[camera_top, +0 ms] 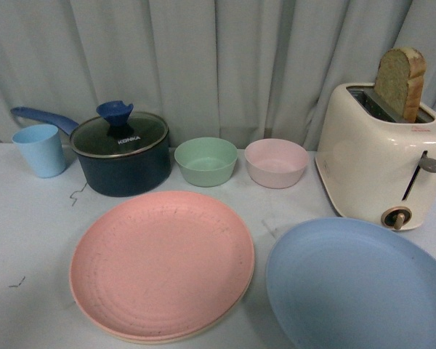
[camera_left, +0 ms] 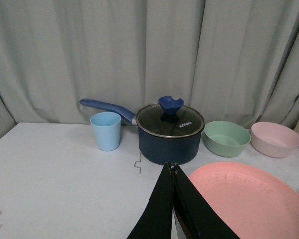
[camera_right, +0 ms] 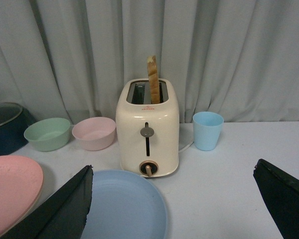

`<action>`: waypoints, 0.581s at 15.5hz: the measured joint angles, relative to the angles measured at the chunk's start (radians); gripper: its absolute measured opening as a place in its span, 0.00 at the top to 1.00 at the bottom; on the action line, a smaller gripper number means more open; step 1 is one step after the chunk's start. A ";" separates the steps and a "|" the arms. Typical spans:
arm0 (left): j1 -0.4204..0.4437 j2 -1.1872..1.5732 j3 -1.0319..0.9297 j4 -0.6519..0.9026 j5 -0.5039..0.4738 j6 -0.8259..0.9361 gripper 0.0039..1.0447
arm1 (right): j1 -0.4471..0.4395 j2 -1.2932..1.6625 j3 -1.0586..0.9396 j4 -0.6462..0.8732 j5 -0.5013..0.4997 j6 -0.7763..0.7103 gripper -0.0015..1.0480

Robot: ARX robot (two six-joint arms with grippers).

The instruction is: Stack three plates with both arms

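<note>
Three plates lie on the table (camera_top: 29, 233). The pink plate (camera_top: 162, 265) sits on top of the cream plate (camera_top: 176, 339) toward the front edge, left of the middle. The light blue plate (camera_top: 356, 287) lies alone toward the front right corner, just beside that pair. Along the back edge stand one lidded pot (camera_top: 123, 156), two bowls, the green bowl (camera_top: 206, 161) and the pink bowl (camera_top: 276, 163), and one toaster (camera_top: 381, 156) holding one slice of bread (camera_top: 401, 81). There are two blue cups: the left cup (camera_top: 40, 150) by the pot handle and the right cup (camera_right: 208, 130) beyond the toaster.

Only a thin crescent of the cream plate shows under the pink one. The picture's edge cuts off the blue plate, and the front view shows neither arm.

In the left wrist view the left gripper (camera_left: 171, 170) has its fingers pressed together with nothing between them, its tip near the pink plate's rim in the picture but not touching it. In the right wrist view the right gripper (camera_right: 173, 174) is spread wide and empty above the blue plate, one finger over that plate's left rim.
</note>
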 joint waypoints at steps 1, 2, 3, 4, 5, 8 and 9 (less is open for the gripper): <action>0.000 -0.024 0.000 -0.027 0.000 0.000 0.99 | 0.000 0.000 0.000 0.000 0.000 0.000 0.06; 0.000 -0.039 0.000 -0.039 0.000 0.000 0.99 | 0.000 0.000 0.000 0.000 0.000 0.000 0.06; 0.000 -0.065 0.000 -0.065 0.000 0.000 0.99 | 0.000 0.000 0.000 0.000 0.000 0.000 0.06; 0.000 -0.084 0.000 -0.084 0.000 0.000 0.99 | 0.000 0.000 0.000 0.000 0.000 0.000 0.06; 0.000 -0.108 0.000 -0.108 0.000 0.000 0.99 | 0.000 0.000 0.000 0.000 0.000 0.000 0.06; 0.000 -0.146 0.000 -0.146 0.000 0.000 0.99 | 0.000 0.000 0.000 0.000 0.000 0.000 0.06; 0.000 -0.158 0.000 -0.159 0.000 0.000 0.99 | 0.000 0.000 0.000 0.000 0.000 0.000 0.06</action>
